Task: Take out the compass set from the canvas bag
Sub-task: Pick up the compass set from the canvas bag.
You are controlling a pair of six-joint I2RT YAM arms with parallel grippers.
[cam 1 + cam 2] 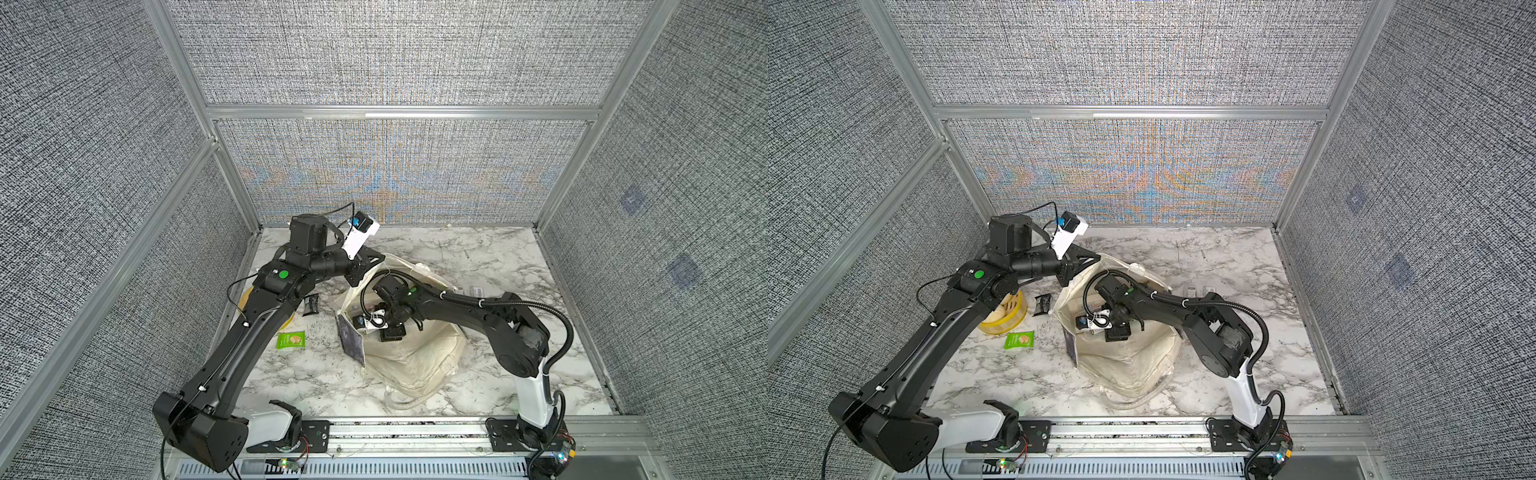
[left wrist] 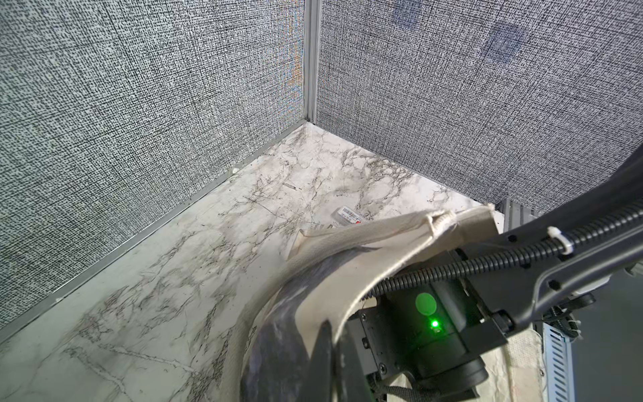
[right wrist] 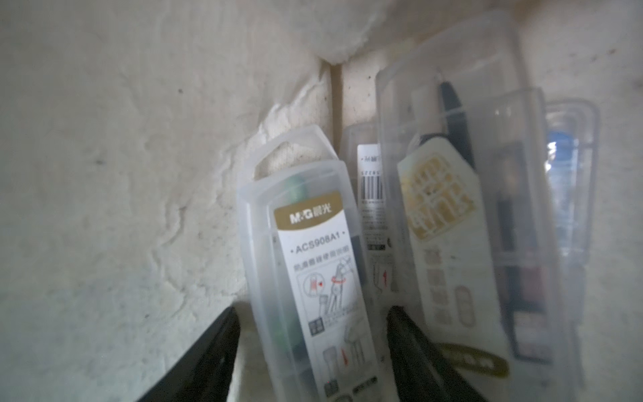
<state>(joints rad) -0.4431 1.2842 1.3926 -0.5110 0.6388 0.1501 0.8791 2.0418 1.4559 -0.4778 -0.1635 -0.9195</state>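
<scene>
Currently: compass set (image 3: 306, 264), clear plastic case among similar cases (image 3: 452, 209), inside canvas bag (image 1: 415, 357) on marble worktop (image 1: 498, 257); right jaws parted, one either side of it. Left jaws closed on bag's rim.

bag (image 1: 415, 357): rough wrinkly canvas cloth | case (image 3: 259, 250): frosted see-thru plastic, paper label (image 3: 320, 271) | table (image 1: 498, 266): smooth marble-look | walls (image 1: 395, 62): coarse weave | frame (image 1: 399, 112): matt metal

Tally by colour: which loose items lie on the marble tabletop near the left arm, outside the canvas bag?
green packet: 1
black packet: 1
yellow round object: 1
Total: 3
</scene>
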